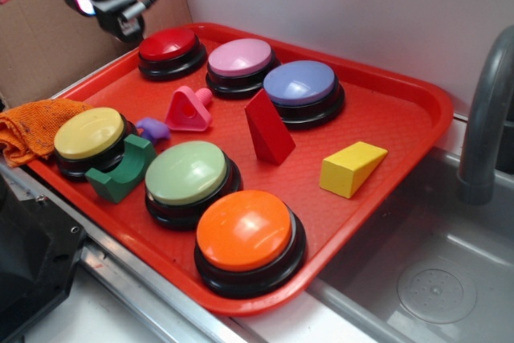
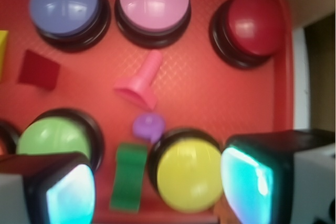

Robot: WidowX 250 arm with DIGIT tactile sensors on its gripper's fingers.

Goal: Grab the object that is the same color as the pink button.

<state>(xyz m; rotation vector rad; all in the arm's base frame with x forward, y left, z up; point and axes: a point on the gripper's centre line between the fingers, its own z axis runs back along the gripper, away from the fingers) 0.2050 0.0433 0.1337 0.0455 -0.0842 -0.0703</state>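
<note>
Exterior view: your gripper (image 1: 120,18) hangs above the red tray's (image 1: 401,110) back-left corner, fingers spread and empty. The pink triangular block (image 1: 189,110) lies in front of the pink button (image 1: 240,59), between buttons.

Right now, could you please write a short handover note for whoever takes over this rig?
Tool: open and empty, raised above the tray's back left area, near the red button.
Pink block: on the tray between the red button and the red wedge, in front of the pink button, purple piece close by.
Done: nothing grasped yet.
Left: move the tool over the pink block, descend, close on it, lift.
</note>
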